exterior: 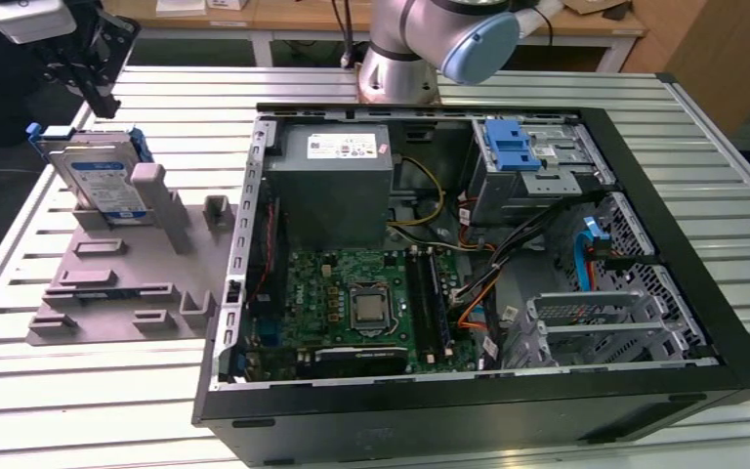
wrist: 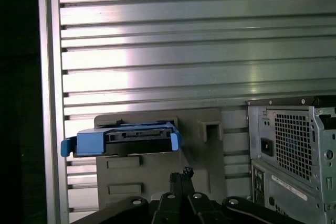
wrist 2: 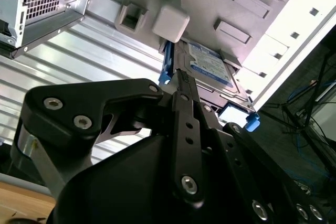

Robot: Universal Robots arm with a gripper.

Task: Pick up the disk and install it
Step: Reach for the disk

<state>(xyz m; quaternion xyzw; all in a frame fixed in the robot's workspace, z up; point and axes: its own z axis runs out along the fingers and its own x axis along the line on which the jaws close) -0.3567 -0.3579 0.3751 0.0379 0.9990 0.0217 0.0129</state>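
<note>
Nearest in the first wrist view, the black gripper [wrist: 182, 174]: drawn shut, tips together, gripping nothing, linkage cut off at the picture's edge. Just beyond the tips and clear of them, the disk [wrist: 126, 140]: standing on edge in a grey holder plate [wrist: 205, 161], blue carrier and connector edge toward the camera, label out of sight from this side. In the second wrist view, white-and-blue label facing the camera, partly covered by the gripper's finger, one end tucked behind a pale post [wrist 2: 170, 23] of the holder. Farther out, the ribbed aluminium table [wrist: 184, 51] under everything, then a corner of the computer case [wrist: 294, 150] with its vent grille, cropped by the frame. In the exterior view, gripper hanging near the disk's top edge at the exterior view's left, not touching; lower part of the disk hidden behind the holder's uprights. Toward the exterior view's right, the case lying open on its side: motherboard [exterior: 362, 303], grey power supply [exterior: 336, 186], drive cage [exterior: 531, 156] with a blue latch. Behind it, the arm base [exterior: 395, 73], upper arm cut off.
</note>
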